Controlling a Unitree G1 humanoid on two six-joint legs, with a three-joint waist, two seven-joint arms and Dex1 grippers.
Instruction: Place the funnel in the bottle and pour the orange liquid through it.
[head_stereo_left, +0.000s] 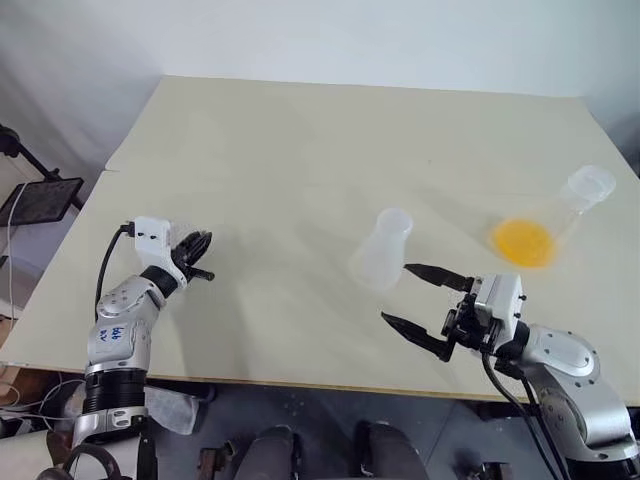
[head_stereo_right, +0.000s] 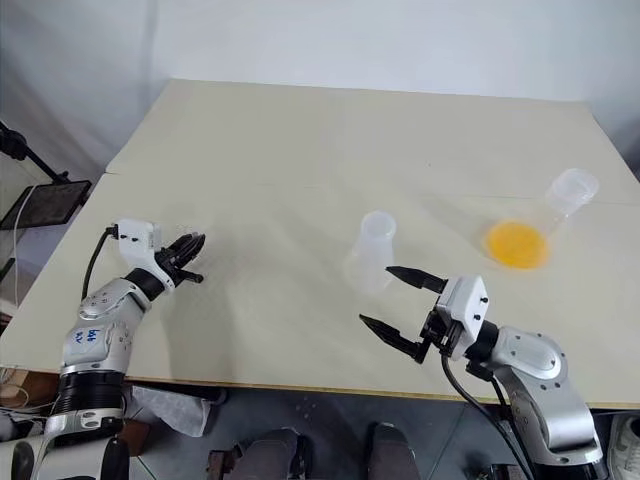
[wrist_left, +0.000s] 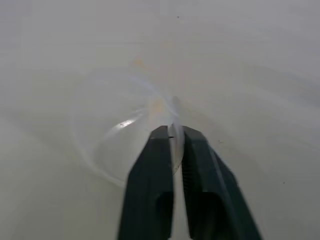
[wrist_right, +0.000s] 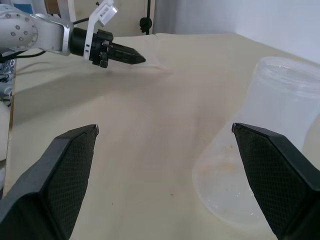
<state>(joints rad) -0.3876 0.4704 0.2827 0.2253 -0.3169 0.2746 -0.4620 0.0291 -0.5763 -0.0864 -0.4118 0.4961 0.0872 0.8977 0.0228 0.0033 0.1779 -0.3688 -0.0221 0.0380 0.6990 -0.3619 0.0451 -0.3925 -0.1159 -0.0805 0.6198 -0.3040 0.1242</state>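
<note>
A big pale table (head_stereo_left: 300, 150) holds everything. Think of the table as a clock face, with six o'clock at the robot's edge.

The left gripper (wrist_left: 174, 134) is at about eight o'clock. Its two black fingers are pressed together, and the thin clear rim of the funnel (wrist_left: 117, 135) is pinched between the tips. The funnel is very hard to see. It looks like a faint clear cone lying on the table just past the fingertips, with its wide mouth turned toward the gripper.

The bottle (head_stereo_left: 382, 250) stands near the middle of the table, a little toward five o'clock. It is milky, with a wide bottom and a short neck that is open at the top. Nothing is in its neck.

The right gripper (head_stereo_left: 410, 297) is at about five o'clock, just beside the bottle on the robot's side. Its fingers are spread wide apart and hold nothing. One fingertip is very close to the bottom of the bottle.

At about three o'clock is a bigger clear flask (head_stereo_left: 555, 220), standing upright. The orange liquid (head_stereo_left: 522, 241) glows as a round patch in its wide bottom.
</note>
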